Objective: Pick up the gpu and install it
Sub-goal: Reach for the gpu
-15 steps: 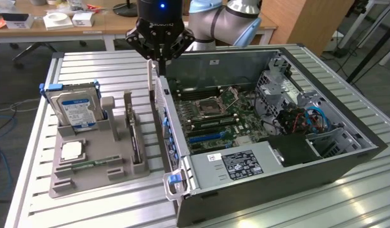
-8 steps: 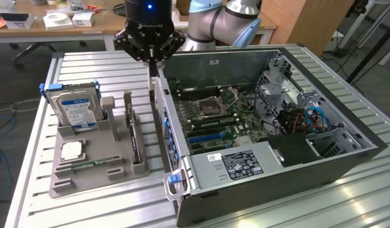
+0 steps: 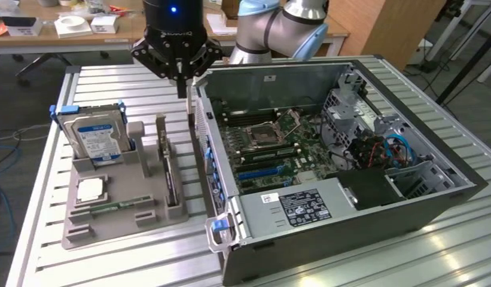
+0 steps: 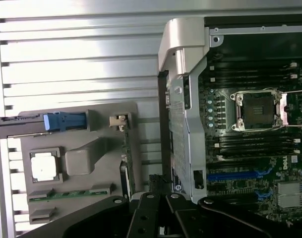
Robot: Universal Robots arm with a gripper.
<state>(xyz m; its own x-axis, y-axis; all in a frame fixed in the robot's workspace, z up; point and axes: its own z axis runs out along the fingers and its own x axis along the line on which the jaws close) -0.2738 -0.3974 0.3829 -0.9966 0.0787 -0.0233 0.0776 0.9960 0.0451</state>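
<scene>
**Black open-sided computer case up front**

I see the black tool pressed together, empty, hanging between the case and a grey plastic tray. The thin dark gpu stands on edge in that tray.

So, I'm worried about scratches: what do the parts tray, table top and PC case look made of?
Parts tray: matte grey, moulded-looking, probably plastic. Table top: ribbed silvery slats with bright glare, likely aluminium extrusion. PC case: thin folded panels, pale grey inside, dark outside, probably painted sheet steel.
</scene>
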